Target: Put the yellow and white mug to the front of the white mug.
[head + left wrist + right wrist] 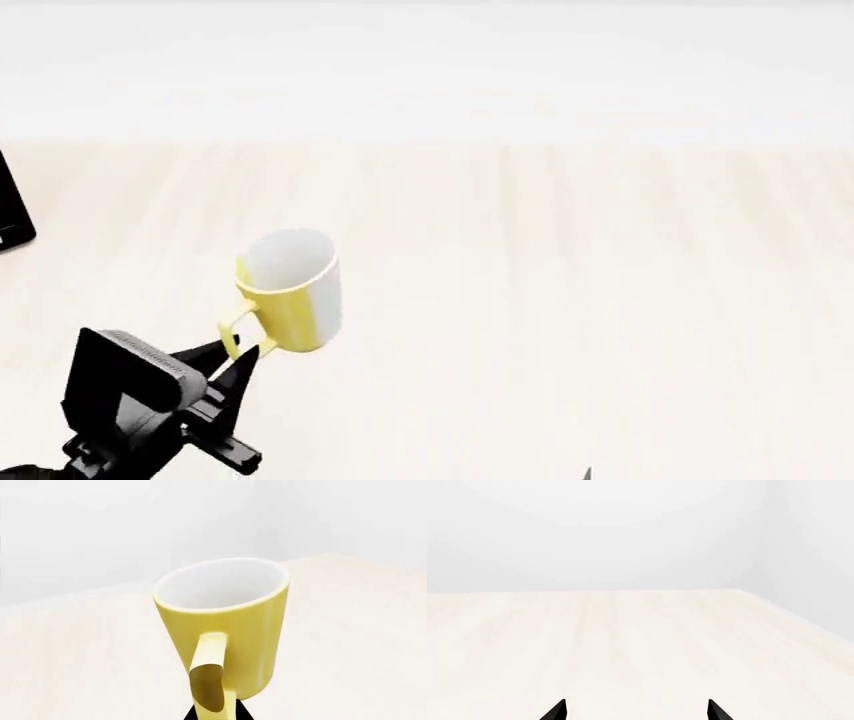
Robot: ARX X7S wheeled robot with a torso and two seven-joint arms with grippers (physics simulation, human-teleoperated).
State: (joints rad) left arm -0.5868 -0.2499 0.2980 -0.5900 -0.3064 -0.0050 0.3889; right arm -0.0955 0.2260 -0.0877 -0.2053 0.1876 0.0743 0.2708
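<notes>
The yellow and white mug [291, 292] is at the left of the pale wooden table [574, 300], tilted, with its yellow handle toward my left gripper [238, 358]. In the left wrist view the mug [230, 625] fills the middle, white inside and yellow outside. My left gripper [217, 715] is shut on its yellow handle [208, 675], one black fingertip on each side. My right gripper [636, 711] is open and empty over bare table; only a tip of it [585, 472] shows in the head view. The white mug is out of view.
A black object [11, 212] stands at the table's far left edge. A white wall runs behind the table's far edge. The table's far right corner [740, 591] shows in the right wrist view.
</notes>
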